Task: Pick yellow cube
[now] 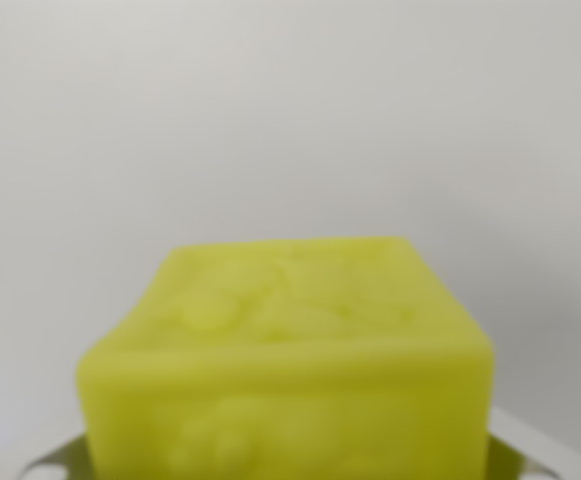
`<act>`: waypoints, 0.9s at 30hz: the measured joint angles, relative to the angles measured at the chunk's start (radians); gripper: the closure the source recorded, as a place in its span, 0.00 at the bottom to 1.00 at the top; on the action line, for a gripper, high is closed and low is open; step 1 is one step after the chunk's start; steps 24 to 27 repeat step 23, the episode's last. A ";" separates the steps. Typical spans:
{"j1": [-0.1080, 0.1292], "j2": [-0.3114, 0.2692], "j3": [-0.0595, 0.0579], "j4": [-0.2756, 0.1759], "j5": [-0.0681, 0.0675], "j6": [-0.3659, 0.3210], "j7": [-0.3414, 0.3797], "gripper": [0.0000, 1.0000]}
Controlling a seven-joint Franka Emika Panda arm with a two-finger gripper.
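- The yellow cube (290, 360) is filling the lower middle of the wrist view, very close to the lens and out of focus, with faint raised patterns showing on its top and front faces.
- You are seeing pale metal-looking pieces peeking out at the bottom left (55, 458) and bottom right (540, 445) corners, just beside the cube's lower edges. These are probably parts of the gripper, but the blur is making that uncertain.
- You cannot tell whether the fingers are spread, pressed together or pinching the cube; no clear fingertip is showing.
- Behind the cube, a plain pale grey-white background (290, 110) is taking up the whole upper half. No desk edge or corner is appearing, so you cannot tell whether the cube is resting on anything or hanging lifted.
- Judging the risk: if the cube is only lightly gripped, it could be slipping or twisting during any lift, because you cannot confirm contact on its sides.
- A fast move could be shaking it loose; the soft focus is hiding any early slip.
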 joint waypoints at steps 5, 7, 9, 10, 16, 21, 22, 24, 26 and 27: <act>0.000 -0.022 0.000 0.012 0.000 -0.034 0.000 1.00; 0.000 -0.031 0.000 0.017 0.000 -0.047 0.000 1.00; 0.000 -0.039 0.000 0.022 0.000 -0.061 0.000 1.00; 0.000 -0.043 0.000 0.025 0.000 -0.068 0.000 1.00; 0.000 -0.057 0.000 0.035 0.000 -0.092 0.000 1.00; 0.000 -0.058 0.000 0.035 0.000 -0.092 0.000 1.00; 0.000 -0.058 0.000 0.035 0.000 -0.092 0.000 1.00; 0.000 -0.058 0.000 0.035 0.000 -0.092 0.000 1.00; 0.000 -0.058 0.000 0.035 0.000 -0.092 0.000 1.00; 0.000 -0.058 0.000 0.035 0.000 -0.092 0.000 1.00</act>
